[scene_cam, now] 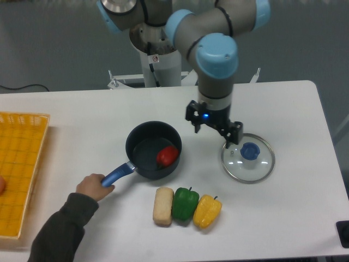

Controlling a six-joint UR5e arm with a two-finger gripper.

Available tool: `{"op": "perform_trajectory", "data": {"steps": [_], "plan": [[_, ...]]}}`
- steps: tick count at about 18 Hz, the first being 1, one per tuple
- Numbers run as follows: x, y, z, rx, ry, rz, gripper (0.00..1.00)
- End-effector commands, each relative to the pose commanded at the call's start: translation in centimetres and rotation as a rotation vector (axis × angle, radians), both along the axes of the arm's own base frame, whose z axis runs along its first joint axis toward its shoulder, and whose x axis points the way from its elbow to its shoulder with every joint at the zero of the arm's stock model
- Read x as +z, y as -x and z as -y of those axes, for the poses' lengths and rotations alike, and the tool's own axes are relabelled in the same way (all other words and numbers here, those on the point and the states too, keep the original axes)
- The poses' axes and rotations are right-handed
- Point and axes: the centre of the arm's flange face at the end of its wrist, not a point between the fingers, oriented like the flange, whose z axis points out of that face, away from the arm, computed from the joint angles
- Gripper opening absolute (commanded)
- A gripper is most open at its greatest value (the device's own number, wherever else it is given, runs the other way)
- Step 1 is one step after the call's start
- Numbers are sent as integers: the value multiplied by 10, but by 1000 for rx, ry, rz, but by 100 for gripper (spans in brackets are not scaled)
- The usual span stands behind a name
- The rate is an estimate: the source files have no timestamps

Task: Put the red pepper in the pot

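— Camera view is showing one pot [153, 149] sitting on the white bench [283, 109], and one red pepper [167, 156] is lying inside it, against the right-hand wall. How many peppers are you counting?

— Three: the red one in the pot, then one green pepper [185, 203] and one yellow pepper [207, 211] lying side by side, touching, near the front edge. One pale bread roll [163, 206] is pressing against the green one.

— One glass lid [248, 158] is lying flat to the right of the pot. And the claw [214, 127]?

— It's hanging above the bench between pot and lid, holding nothing. Whether the fingers are apart or together, I can't tell; they're dark and small.

— One person's hand [92, 186] is gripping the blue handle [118, 175].

— And one yellow tray [22, 164] is getting cut off at the left edge.
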Motion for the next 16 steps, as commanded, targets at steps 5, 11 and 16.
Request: {"op": "perform_trajectory", "data": {"steps": [5,11,16], "plan": [[-2,23,29,-256,29,-11,100],[-16,33,33,-507,51,-6,100],[-28,46,41,-644,60,4,100]]}}
